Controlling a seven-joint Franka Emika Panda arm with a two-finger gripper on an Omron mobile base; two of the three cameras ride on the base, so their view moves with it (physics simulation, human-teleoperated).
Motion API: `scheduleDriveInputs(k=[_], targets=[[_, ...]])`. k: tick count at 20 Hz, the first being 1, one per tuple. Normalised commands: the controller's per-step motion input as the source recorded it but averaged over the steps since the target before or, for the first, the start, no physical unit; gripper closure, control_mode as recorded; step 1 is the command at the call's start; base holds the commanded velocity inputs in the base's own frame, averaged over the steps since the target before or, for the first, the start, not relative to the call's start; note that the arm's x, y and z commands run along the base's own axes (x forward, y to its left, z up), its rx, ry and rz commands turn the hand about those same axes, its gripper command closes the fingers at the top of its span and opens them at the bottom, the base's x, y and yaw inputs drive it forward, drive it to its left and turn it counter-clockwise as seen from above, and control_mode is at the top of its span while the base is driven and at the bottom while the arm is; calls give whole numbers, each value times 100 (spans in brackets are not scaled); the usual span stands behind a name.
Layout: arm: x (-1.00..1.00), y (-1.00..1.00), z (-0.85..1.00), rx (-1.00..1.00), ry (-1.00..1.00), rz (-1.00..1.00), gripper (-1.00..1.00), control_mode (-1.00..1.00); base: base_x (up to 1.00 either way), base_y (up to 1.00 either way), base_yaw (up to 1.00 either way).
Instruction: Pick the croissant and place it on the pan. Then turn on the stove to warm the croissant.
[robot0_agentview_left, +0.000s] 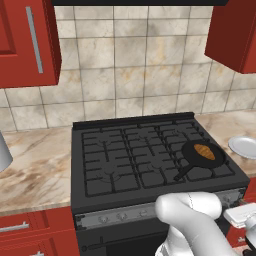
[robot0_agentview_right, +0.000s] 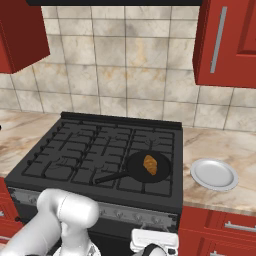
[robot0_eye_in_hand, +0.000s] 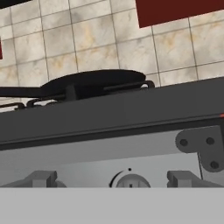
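The golden-orange croissant (robot0_agentview_left: 204, 151) (robot0_agentview_right: 150, 164) lies inside the small black pan (robot0_agentview_left: 201, 154) (robot0_agentview_right: 148, 167), which sits on the front right grate of the black stove (robot0_agentview_left: 115, 160) (robot0_agentview_right: 85, 150), handle pointing front-left. My gripper (robot0_eye_in_hand: 113, 180) hangs low in front of the stove's silver knob strip (robot0_agentview_left: 115, 216) (robot0_agentview_right: 135, 216), near its right end. Its jaws stand open and hold nothing. A round knob (robot0_eye_in_hand: 130, 180) sits between the fingertips (robot0_eye_in_hand: 41, 179), slightly right of centre. From the hand view the pan (robot0_eye_in_hand: 94, 81) shows edge-on above the stove's front lip.
A white round plate (robot0_agentview_left: 245, 146) (robot0_agentview_right: 214, 174) rests on the marble counter right of the stove. Red cabinets hang at the upper left and upper right. Red drawers flank the stove below the counter. My white arm fills the foreground before the stove front.
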Motion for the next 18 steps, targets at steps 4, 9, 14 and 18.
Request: scheduleDriveInputs(k=[4, 9, 14, 18], targets=[[11, -2, -6, 0, 0, 0, -100, -100, 0, 0, 0], [7, -4, -16, 0, -1, 0, -100, -100, 0, 0, 0], [12, -6, -13, 0, -1, 0, -100, -100, 0, 0, 0], [16, -9, -7, 0, -2, 0, -100, -100, 0, 0, 0]])
